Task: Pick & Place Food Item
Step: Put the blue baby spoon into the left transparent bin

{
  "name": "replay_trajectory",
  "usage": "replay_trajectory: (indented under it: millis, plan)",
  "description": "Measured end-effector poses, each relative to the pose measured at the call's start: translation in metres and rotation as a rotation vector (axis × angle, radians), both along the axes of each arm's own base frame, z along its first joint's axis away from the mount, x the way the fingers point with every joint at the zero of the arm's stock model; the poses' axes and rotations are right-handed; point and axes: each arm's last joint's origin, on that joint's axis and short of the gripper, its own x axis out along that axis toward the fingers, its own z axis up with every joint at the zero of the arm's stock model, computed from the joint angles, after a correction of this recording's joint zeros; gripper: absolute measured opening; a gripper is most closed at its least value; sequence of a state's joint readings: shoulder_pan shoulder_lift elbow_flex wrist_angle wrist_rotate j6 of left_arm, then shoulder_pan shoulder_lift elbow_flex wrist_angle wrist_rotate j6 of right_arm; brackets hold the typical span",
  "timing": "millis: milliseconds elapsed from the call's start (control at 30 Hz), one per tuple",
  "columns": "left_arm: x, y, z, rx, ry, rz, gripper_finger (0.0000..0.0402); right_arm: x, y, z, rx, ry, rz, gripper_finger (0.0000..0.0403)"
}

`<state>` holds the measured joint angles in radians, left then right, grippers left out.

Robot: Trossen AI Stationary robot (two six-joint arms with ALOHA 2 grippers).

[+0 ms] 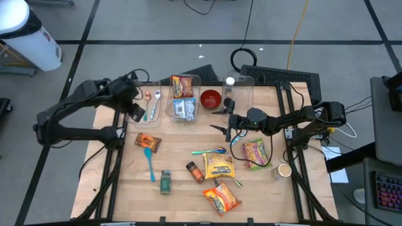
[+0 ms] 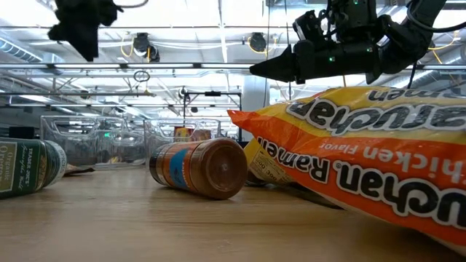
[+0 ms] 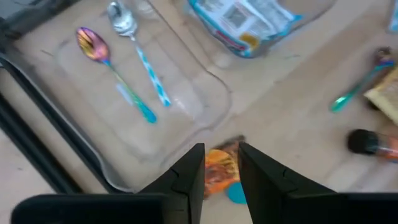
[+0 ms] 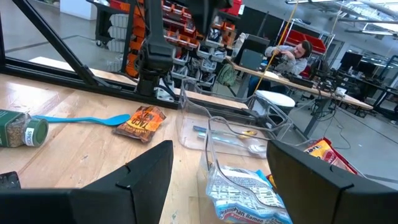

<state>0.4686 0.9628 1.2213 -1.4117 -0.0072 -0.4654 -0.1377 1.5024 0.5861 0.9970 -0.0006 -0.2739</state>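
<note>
1. Presently the left gripper (image 1: 134, 108) hangs over the far-left part of the table (image 1: 182, 188), above the clear tray (image 3: 124, 134) that holds two spoons (image 3: 134, 59). Its fingers (image 3: 189, 177) stand a narrow gap apart with nothing between them.
2. Below that gap, in the left wrist view, an orange snack packet (image 1: 147, 142) lies on the wood just near the tray, partly under a blue spoon (image 1: 149, 164) — by my reading the next food item this arm could take.
3. The right gripper (image 1: 221, 119) hovers near the table's middle, beside the red bowl (image 1: 210, 98). Its fingers (image 4: 146, 177) are spread wide and hold nothing.
4. Three clear bins at the far edge sort the goods: the middle bin (image 1: 170, 100) already contains ramen packets (image 1: 183, 85), so food seems to belong there and cutlery in the tray.
5. More food waits on the near half — ramen packs (image 1: 221, 197), a spice bottle (image 1: 195, 171) on its side and a green jar (image 1: 165, 181).
6. Much of the job looks unfinished.
</note>
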Motion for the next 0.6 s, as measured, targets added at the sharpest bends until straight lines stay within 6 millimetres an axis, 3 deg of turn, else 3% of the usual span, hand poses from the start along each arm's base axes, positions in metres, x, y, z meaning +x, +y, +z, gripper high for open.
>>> replay_trajectory:
  millis: [300,600]
  plan:
    - [-0.003,-0.033,-0.003,0.012,-0.043,0.004,0.0104,0.0,0.0,-0.001,0.001,0.008,0.0,0.0251]
    - [0.011,-0.059,-0.054,-0.077,0.053,0.04,0.0104,0.0,0.0,-0.001,0.028,0.005,0.0,0.0251]
